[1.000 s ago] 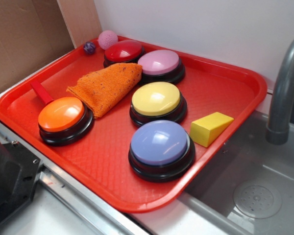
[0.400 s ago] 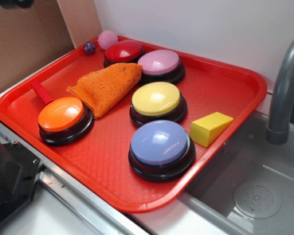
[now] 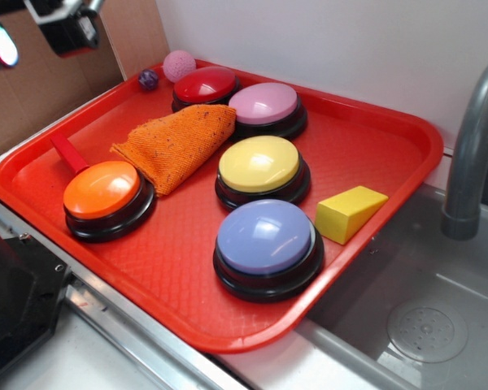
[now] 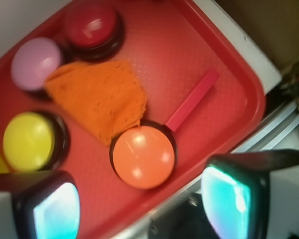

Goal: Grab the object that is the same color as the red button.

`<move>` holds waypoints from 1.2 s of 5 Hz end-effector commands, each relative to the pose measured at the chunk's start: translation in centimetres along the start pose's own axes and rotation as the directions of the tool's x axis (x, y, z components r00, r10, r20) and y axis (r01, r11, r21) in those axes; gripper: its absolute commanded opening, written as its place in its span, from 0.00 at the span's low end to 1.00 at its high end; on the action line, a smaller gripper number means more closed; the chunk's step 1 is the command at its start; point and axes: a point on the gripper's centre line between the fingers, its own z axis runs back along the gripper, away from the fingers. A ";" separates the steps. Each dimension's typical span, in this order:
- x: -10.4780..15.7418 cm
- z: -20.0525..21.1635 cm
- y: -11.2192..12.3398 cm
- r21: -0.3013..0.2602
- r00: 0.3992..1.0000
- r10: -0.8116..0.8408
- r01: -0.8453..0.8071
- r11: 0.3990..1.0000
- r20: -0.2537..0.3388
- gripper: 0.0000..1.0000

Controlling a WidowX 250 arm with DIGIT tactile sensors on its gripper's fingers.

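One open, empty claw (image 4: 139, 201) is hovering high over the tray's (image 3: 390, 154) far-left corner, the red block (image 3: 67, 152) lying below it beside the orange button (image 3: 102, 189), long axis running diagonally.

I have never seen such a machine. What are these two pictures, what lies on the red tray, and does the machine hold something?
It is a robot arm with a two-fingered gripper. One picture is taken from the side; the arm enters at its top left. The other comes from a camera on the wrist, looking down between the open, empty fingers.

On the tray lie five dome buttons: a red button, pink, yellow, purple and orange. There is also an orange cloth, a yellow wedge, two small balls, and a red bar whose end touches the orange button.
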 end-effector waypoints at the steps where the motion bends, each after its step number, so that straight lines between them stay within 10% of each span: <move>1: 2.8 -5.8 4.9 0.042 0.925 0.366 -0.372 0.927 0.104 1.00; 5: 3.2 -13.6 6.8 0.109 0.851 0.514 -0.524 0.845 0.104 0.93; 6: 3.2 -13.0 6.7 0.085 0.856 0.502 -0.513 0.854 0.121 0.02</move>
